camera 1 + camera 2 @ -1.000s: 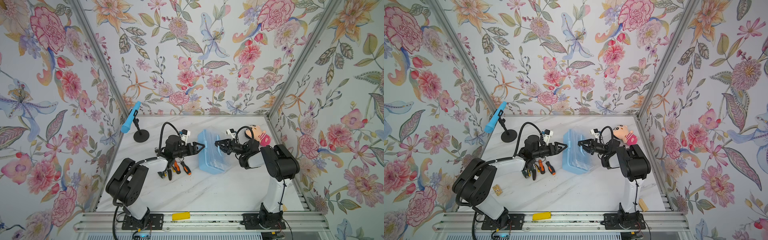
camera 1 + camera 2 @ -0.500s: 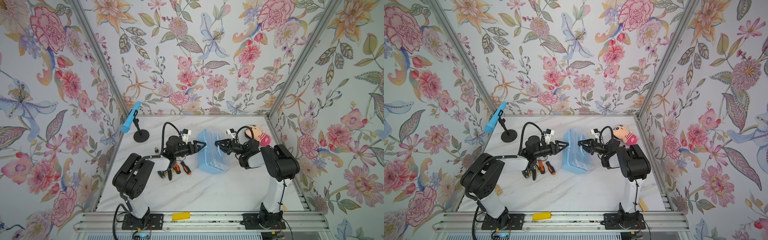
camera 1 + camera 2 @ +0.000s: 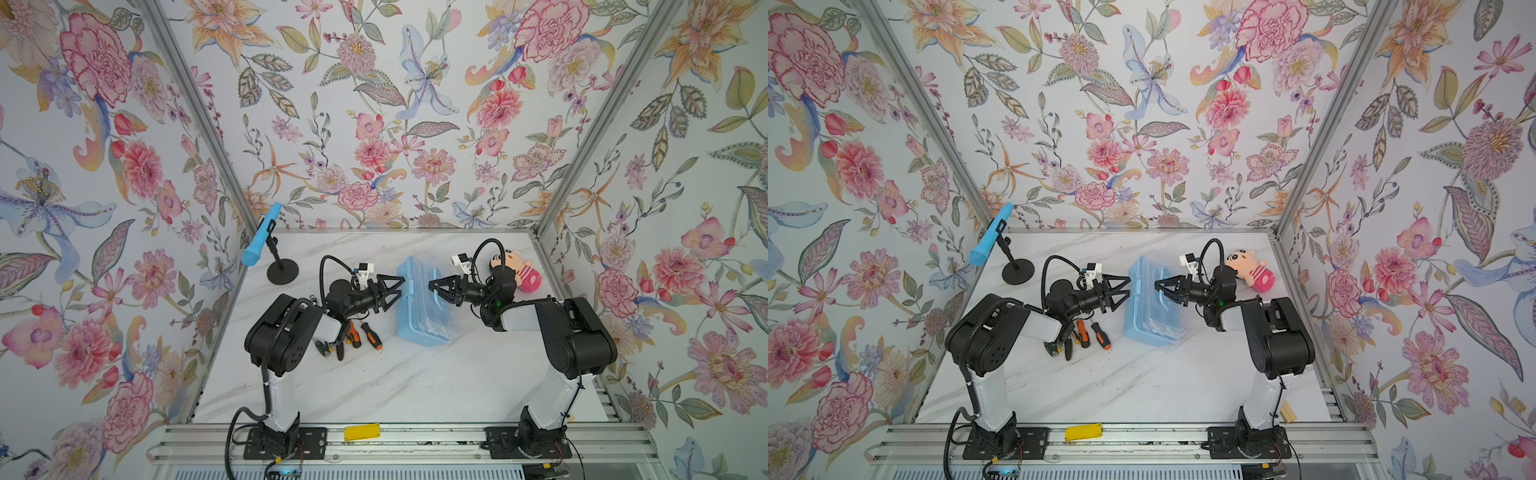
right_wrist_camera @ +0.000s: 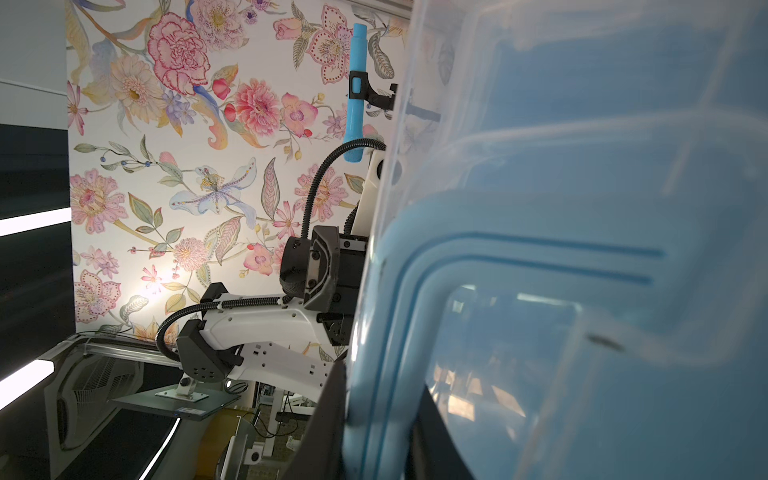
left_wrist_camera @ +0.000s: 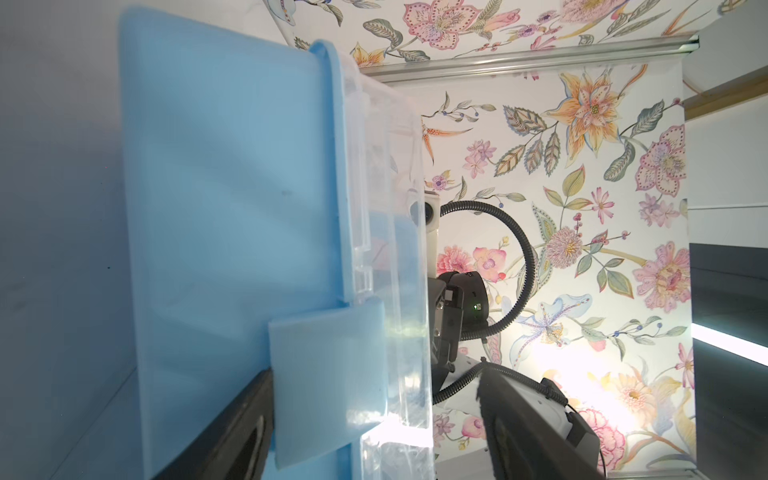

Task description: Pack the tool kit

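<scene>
top views both show the box [image 3: 419,307] on the tabletop [image 3: 395,382], lid shut, screwdrivers [image 3: 371,336] loose beside it. right pincer [image 3: 434,292] is clamped on the handle [image 4: 386,353]; left pincer [image 3: 398,294] gapes wide astride the latch [image 5: 328,374], holding nothing. barely begun, i judge: opening and all loading remain.

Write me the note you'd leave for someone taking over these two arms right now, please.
Left gripper: open, jaws either side of the blue latch on the tool kit, not clamped.
Right gripper: shut on the kit's blue handle.
Tool kit: on the table, clear lid down.
Screwdrivers: on the table beside the kit, partly under the left arm.
Done: screwdrivers not yet packed.
Left: open the lid, load the tools, close it.
</scene>
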You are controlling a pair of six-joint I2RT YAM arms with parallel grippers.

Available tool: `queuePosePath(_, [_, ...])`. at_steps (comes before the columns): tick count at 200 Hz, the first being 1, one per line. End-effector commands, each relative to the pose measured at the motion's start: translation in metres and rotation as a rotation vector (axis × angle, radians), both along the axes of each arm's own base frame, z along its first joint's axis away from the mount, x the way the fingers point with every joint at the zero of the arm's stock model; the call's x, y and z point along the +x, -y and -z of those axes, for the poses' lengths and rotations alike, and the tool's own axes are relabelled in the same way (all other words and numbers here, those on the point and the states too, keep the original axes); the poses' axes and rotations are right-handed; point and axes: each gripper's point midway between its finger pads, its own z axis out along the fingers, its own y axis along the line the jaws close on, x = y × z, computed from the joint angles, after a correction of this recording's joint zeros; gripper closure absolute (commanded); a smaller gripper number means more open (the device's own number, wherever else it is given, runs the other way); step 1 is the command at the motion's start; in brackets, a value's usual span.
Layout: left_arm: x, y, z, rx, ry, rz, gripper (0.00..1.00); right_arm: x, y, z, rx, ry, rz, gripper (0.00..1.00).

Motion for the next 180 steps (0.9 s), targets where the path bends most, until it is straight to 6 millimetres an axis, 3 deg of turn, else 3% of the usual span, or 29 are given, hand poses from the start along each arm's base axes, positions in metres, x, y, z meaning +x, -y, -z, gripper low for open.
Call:
queuePosePath(1, [-0.055, 0.007, -0.121, -0.260, 0.409, 0.183, 0.21, -0.014, -0.005, 0.074, -0.157, -0.013, -0.022, 1.00])
queuePosePath(47, [-0.056, 0.002, -0.142, -0.293, 0.430, 0.174, 0.22, -0.011, -0.004, 0.084, -0.174, -0.033, -0.011, 1.00])
queuePosePath(79, [-0.060, -0.001, -0.149, -0.301, 0.445, 0.174, 0.22, -0.009, 0.000, 0.101, -0.239, -0.075, 0.000, 1.00])
queuePosePath(180, [-0.053, -0.004, -0.141, -0.284, 0.449, 0.141, 0.25, -0.003, 0.013, 0.143, -0.276, -0.199, 0.054, 1.00])
